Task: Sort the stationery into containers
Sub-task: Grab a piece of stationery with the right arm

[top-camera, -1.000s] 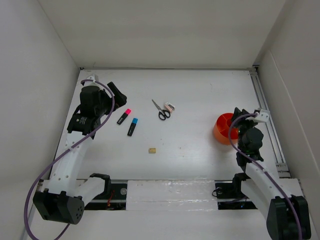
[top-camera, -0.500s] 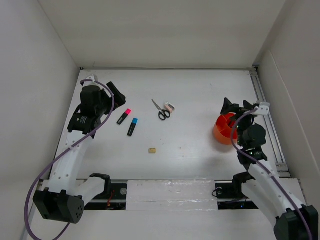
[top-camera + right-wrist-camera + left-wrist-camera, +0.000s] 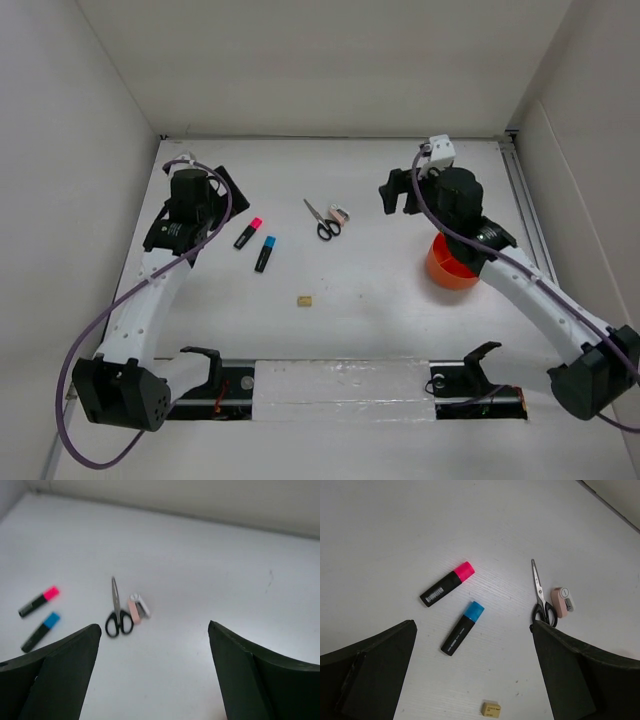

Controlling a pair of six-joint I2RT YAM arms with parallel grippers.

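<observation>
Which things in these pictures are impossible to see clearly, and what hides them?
Orange cup: top view, the right arm covers part of its inside, so contents are hidden; neither wrist view shows it.
Pinkish-white piece: left wrist view, too small to identify.
Tan eraser: top view, only a speck.

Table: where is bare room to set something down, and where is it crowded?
Bare: the stretch between the eraser and the orange cup, and the far strip behind the scissors. Crowded: pink marker and blue marker close together, pinkish piece beside the scissors.
</observation>
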